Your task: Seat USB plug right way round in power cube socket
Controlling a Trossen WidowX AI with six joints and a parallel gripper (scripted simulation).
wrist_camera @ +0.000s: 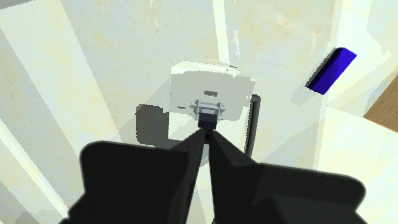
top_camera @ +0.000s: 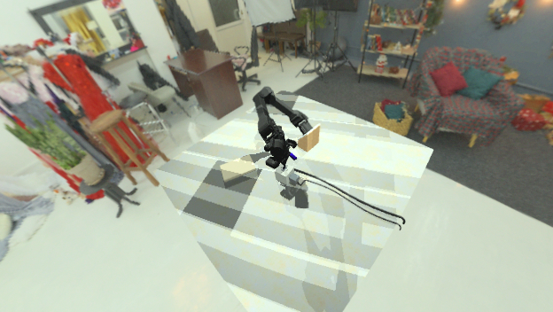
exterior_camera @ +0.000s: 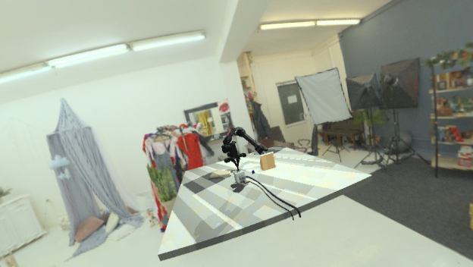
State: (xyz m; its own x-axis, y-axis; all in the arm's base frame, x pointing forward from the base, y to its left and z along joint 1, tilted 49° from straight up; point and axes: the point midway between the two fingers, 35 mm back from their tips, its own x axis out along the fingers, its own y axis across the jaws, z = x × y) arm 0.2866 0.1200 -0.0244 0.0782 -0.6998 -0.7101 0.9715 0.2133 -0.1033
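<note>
The power cube (top_camera: 282, 176) (exterior_camera: 238, 178) (wrist_camera: 187, 90) is a pale box standing on the table. The USB plug (wrist_camera: 207, 120) is a small black body at the socket area on the cube's top, with grey metal-looking parts around its far end. My gripper (top_camera: 284, 167) (exterior_camera: 238, 169) (wrist_camera: 207, 135) points down over the cube and is shut on the plug's near end. The fingers hide part of the plug and the cube's near side. How deep the plug sits and which way round it is cannot be told.
Black cables (top_camera: 350, 197) (exterior_camera: 270, 194) (wrist_camera: 253, 125) run from the cube's side over the table edge. A blue piece (top_camera: 292, 156) (exterior_camera: 253, 171) (wrist_camera: 332, 71) and an upright wooden block (top_camera: 308, 141) (exterior_camera: 267, 161) (wrist_camera: 389, 107) stand nearby. A cream block (top_camera: 239, 169) (exterior_camera: 220, 174) lies on the cube's other side.
</note>
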